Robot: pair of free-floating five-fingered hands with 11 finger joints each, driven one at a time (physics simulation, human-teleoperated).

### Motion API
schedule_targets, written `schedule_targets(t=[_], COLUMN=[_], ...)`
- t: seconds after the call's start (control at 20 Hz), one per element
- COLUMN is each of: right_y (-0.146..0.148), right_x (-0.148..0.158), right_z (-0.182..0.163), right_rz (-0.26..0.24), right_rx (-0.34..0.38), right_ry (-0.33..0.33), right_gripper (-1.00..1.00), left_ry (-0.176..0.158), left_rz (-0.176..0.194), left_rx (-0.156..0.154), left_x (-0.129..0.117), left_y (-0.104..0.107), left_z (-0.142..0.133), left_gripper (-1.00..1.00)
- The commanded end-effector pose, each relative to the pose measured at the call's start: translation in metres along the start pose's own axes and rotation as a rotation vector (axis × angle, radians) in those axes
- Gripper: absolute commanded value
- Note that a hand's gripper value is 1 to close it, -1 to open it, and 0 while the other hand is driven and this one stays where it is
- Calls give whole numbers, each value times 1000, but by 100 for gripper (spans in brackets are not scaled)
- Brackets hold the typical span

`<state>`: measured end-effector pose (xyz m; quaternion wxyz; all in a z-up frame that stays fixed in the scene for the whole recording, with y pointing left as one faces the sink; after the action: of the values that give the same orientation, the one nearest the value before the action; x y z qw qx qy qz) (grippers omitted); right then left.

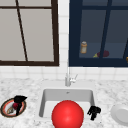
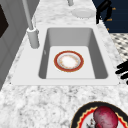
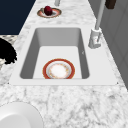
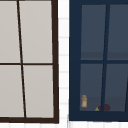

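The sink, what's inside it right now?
Inside the sink lies one red-rimmed plate, flat on the bottom. In the front view, a red ball covers it.

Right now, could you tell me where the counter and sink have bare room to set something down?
The marble counter along the front edge is bare between the plain white plate and the patterned plate with the dark red fruit. The sink basin is free behind its red-rimmed plate. It is crowded at the left hand and right hand.
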<state>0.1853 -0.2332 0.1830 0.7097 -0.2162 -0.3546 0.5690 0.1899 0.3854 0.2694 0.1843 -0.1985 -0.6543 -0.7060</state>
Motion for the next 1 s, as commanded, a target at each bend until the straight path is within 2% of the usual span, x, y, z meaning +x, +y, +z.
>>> schedule_targets(t=[0.0, 0.05, 0.15, 0.3, 0.35, 0.5, 0.55, 0.65, 0.7, 0.75, 0.8, 0.95], right_y=[0, 0, 0, 0, 0, 0, 0, 0, 0, 0, 0, 0], right_x=[0, 0, 0, 0, 0, 0, 0, 0, 0, 0, 0, 0], right_z=[0, 0, 0, 0, 0, 0, 0, 0, 0, 0, 0, 0], right_rz=[0, 0, 0, 0, 0, 0, 0, 0, 0, 0, 0, 0], right_rx=[0, 0, 0, 0, 0, 0, 0, 0, 0, 0, 0, 0], right_ry=[0, 0, 0, 0, 0, 0, 0, 0, 0, 0, 0, 0], right_gripper=[0, 0, 0, 0, 0, 0, 0, 0, 0, 0, 0, 0], left_ry=[40, 39, 58, 84, 76, 78, 75, 49, 32, 15, 11, 4], left_rz=[28, 19, 13, 51, 74, 92, 95, 107, 129, 169, 192, 232], left_rx=[21, 23, 33, 45, 30, 28, 26, 11, 3, -5, -2, 9], left_x=[-11, -14, -21, -32, -36, -45, -50, -69, -73, -74, -78, -91], left_y=[5, 8, 3, -12, -15, -26, -29, -23, -16, -15, -15, -12], left_z=[18, 22, 27, 30, 34, 40, 42, 44, 47, 52, 56, 66], left_gripper=[-100, -100, -100, -100, -100, -100, -100, -100, -100, -100, -100, -100])
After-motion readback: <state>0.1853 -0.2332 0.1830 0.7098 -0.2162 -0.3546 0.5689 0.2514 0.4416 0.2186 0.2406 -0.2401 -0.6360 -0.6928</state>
